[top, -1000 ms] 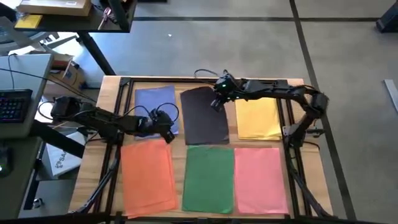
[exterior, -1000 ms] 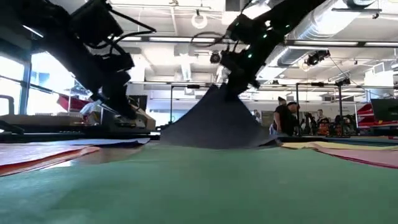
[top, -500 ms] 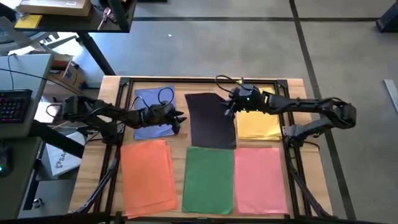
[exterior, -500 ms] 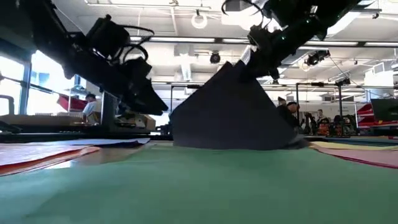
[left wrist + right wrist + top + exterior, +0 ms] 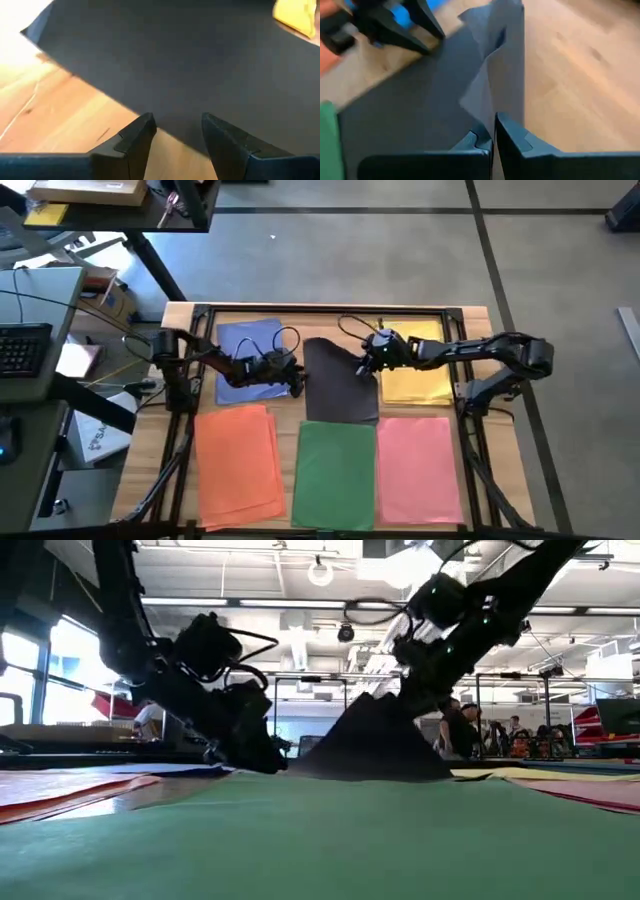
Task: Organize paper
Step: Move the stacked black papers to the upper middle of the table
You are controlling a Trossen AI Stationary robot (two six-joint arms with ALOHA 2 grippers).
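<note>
Six piles of coloured paper lie on the wooden table: blue [image 5: 248, 352], dark grey [image 5: 338, 385] and yellow [image 5: 415, 372] along the far side, orange [image 5: 238, 460], green [image 5: 335, 472] and pink [image 5: 420, 468] along the near side. My right gripper [image 5: 366, 364] is shut on the dark grey paper, which rises in a tent shape [image 5: 372, 738]. At that paper's left edge, low over the table, my left gripper [image 5: 297, 384] is open; its fingers [image 5: 136, 134] stand on either side of the edge [image 5: 115, 102]. I cannot tell whether they touch it. My right gripper pinches the dark grey paper's right edge [image 5: 492, 107], toward its far end, between its two shut fingers. The fingers slant down from the table's right side. The pinched edge is lifted and creased into a peak [image 5: 385, 700]; the sheet's left and near parts lie on the table.
A black frame [image 5: 320, 310] runs around the work area on the table. Bare wood [image 5: 55, 115] shows between the blue and dark grey piles. A desk with a keyboard [image 5: 22, 348] stands beyond the left edge.
My right gripper has gone toward the table's right and near edges with the dark grey paper, which slid that way; its lifted peak rose, then sank lower. My left gripper has moved right from the blue pile's near corner to the dark grey paper's left edge.
</note>
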